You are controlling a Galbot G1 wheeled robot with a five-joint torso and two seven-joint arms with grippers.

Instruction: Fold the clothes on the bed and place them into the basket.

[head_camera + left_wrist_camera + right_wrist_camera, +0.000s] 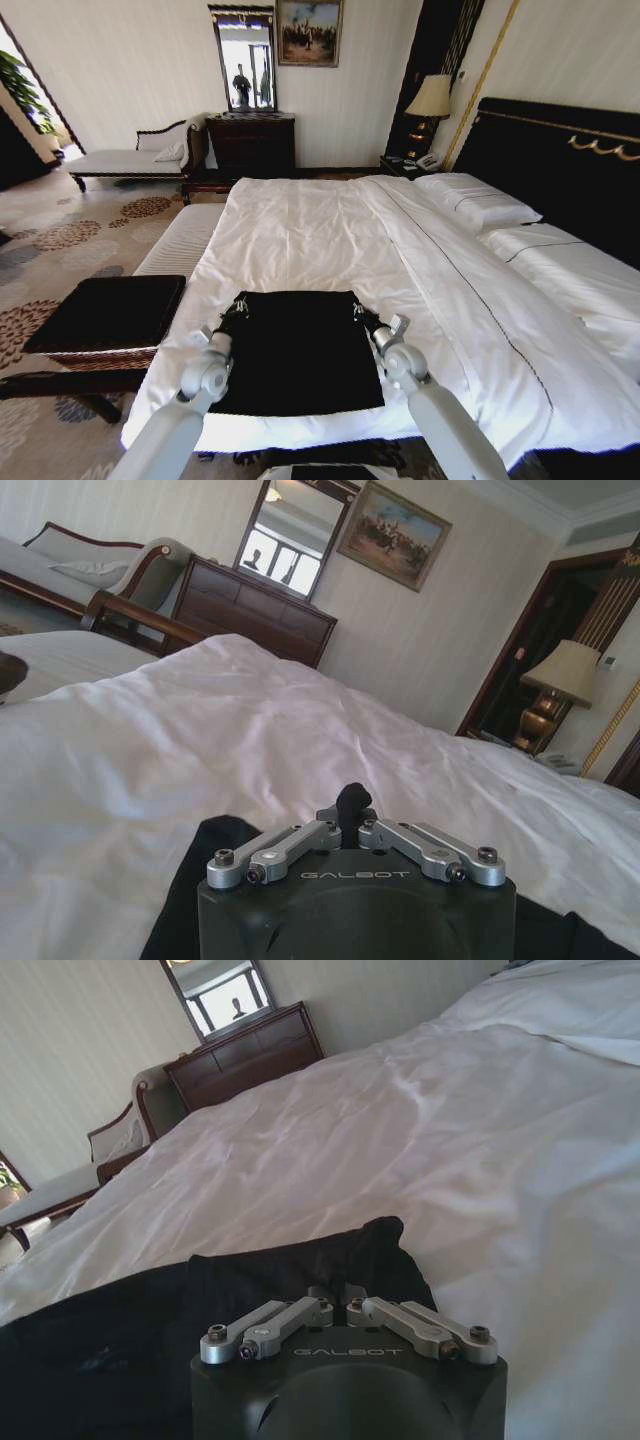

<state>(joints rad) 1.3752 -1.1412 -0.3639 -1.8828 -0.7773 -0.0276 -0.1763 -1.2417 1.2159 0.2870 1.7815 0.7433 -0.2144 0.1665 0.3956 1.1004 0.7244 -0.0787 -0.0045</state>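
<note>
Black T-shirt (298, 350) lies folded into a flat rectangle on the white duvet of the bed (330, 240), at the bed's foot end, near its left side. No lettering visible on the upper face.

Left of the bed: basket (105, 312), brown wicker sides, flat black top, standing on the bench just beside the bed's foot corner.

Left gripper (238, 306) sits at the shirt's far left corner. In the left wrist view its fingers (349, 802) are drawn together with a dark nub of fabric between them, so it is pinching the T-shirt (185, 905).

Right gripper (358, 311) sits at the shirt's far right corner. In the right wrist view the fingers (335, 1298) are closed onto the bunched edge of the black cloth (130, 1340).

Both grippers are raised above the duvet, the left higher than the right, at the shirt's far edge.
</note>
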